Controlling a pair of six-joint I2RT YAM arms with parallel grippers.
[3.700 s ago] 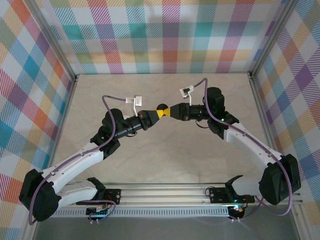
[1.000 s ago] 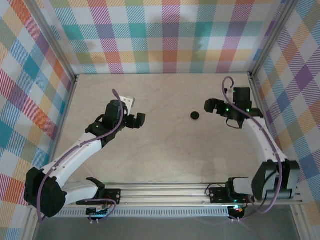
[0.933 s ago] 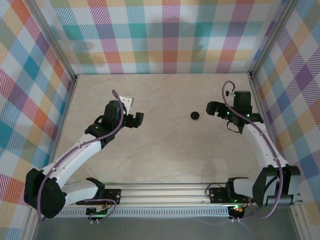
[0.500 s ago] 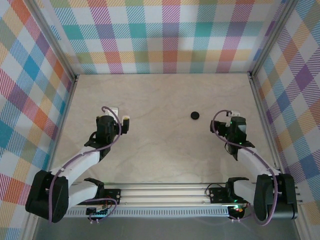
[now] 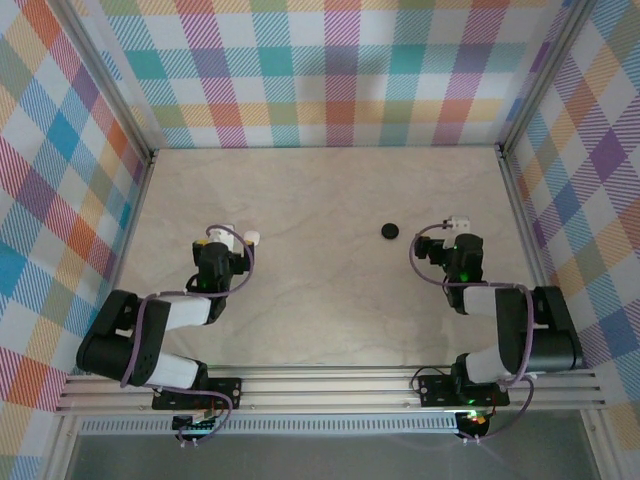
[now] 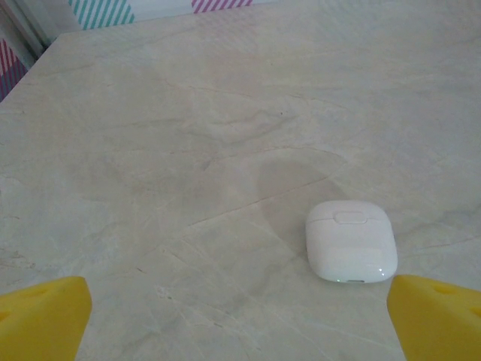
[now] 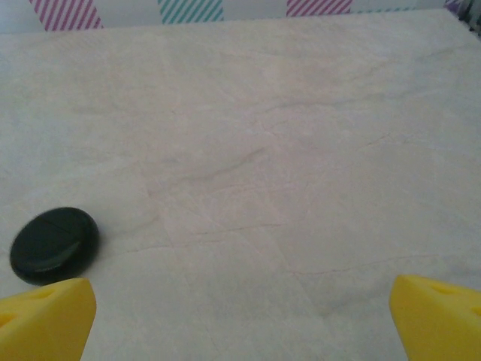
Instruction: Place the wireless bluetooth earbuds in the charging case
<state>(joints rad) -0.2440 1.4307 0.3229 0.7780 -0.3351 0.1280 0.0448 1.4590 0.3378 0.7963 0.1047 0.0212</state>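
Observation:
A closed white charging case [image 6: 350,239] lies on the marble table top, ahead and to the right of my left gripper [image 6: 240,331]. That gripper's yellow fingertips [image 6: 41,316] stand wide apart with nothing between them. From above, the white case [image 5: 252,237] sits just right of the left gripper [image 5: 228,255]. A closed round black case [image 7: 54,244] lies ahead and to the left of my right gripper [image 7: 240,331], which is open and holds nothing. Seen from the top, the black case [image 5: 390,231] is left of the right gripper [image 5: 438,250]. The earbuds are out of view.
Checked walls and aluminium rails [image 5: 520,180] fence the table on three sides. Both arms are folded back low near their bases [image 5: 330,385]. Bare marble [image 5: 320,190] stretches beyond the two cases.
Both arms have pulled back from the middle of the table toward the near edge and folded down. The black case has moved to the right. Both grippers have opened.

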